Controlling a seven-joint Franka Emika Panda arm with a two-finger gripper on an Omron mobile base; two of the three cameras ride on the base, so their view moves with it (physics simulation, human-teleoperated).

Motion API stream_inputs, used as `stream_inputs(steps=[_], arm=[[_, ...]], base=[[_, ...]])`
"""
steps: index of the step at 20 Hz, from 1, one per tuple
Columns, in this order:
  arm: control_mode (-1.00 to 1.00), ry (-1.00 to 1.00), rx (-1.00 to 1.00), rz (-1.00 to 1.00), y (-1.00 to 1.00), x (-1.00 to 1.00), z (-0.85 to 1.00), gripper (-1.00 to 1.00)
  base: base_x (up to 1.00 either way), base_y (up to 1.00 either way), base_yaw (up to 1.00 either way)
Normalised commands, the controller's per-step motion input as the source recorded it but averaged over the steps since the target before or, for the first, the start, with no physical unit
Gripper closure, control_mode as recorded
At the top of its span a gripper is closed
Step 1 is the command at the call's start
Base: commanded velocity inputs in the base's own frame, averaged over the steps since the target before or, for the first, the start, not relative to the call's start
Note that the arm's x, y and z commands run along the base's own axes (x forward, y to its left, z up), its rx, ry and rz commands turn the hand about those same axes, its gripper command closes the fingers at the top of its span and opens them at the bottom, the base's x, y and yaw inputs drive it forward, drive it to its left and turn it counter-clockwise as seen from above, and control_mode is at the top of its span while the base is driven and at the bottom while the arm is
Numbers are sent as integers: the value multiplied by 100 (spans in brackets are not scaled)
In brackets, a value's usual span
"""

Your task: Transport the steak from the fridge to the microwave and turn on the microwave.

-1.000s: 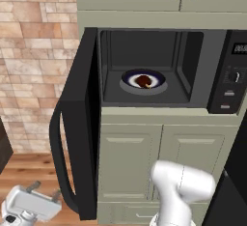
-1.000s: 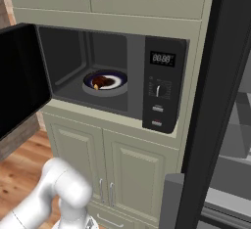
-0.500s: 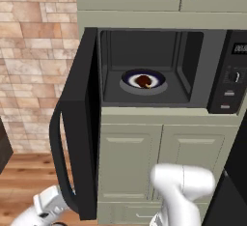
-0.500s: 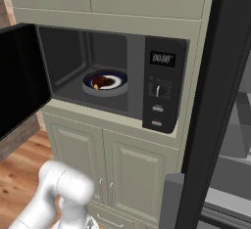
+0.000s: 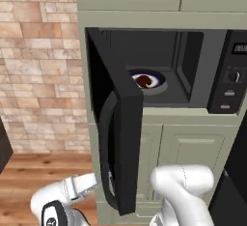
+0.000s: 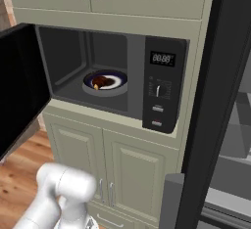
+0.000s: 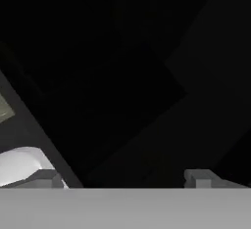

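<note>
- Against the picture from half a second ago, we see the microwave (image 5: pixel 164 70) door (image 5: pixel 118 138) swung further toward closing: in the left base view it now stands nearly edge-on and covers the left part of the cavity, where before it hung wide open
- The steak (image 5: pixel 143 80) has not moved; it lies on the plate (image 5: pixel 157 77) inside the microwave, left of centre on the plate in the right base view (image 6: pixel 100 81)
- We count one steak, one plate (image 6: pixel 116 80), one microwave (image 6: pixel 108 71), one control panel (image 6: pixel 162 88) with one display, one knob and two buttons below, and two lower cabinet doors (image 6: pixel 122 169)
- The fridge (image 6: pixel 230 125) stands open at 3 o'clock in the right base view
- The arm bends low: its white elbow (image 5: pixel 185 181) sits at 5 o'clock in the left base view, and the forearm reaches toward 7 o'clock on the outer side of the door
- In the hand view the gripper (image 7: pixel 125 178) faces the dark door close up, its two fingertips (image 7: pixel 200 176) spread wide apart, grasping nothing
</note>
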Motion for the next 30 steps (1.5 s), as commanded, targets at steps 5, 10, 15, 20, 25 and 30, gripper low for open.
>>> stream_inputs(steps=[5, 10, 15, 20, 25, 30], arm=[[-100, -17, 18, 0, -74, 0, 55, -100], [-100, -6, 19, 0, -84, 0, 47, -100], [-100, 4, 14, 2, -80, 0, 43, -100], [-100, 20, 7, 10, -58, 12, 51, -100], [-100, 21, 4, 10, -51, 19, 45, -100], [-100, 17, 3, 8, -49, 23, 41, -100]], base=[[0, 0, 0], [0, 0, 0], [0, 0, 0], [0, 0, 0], [0, 0, 0], [0, 0, 0]])
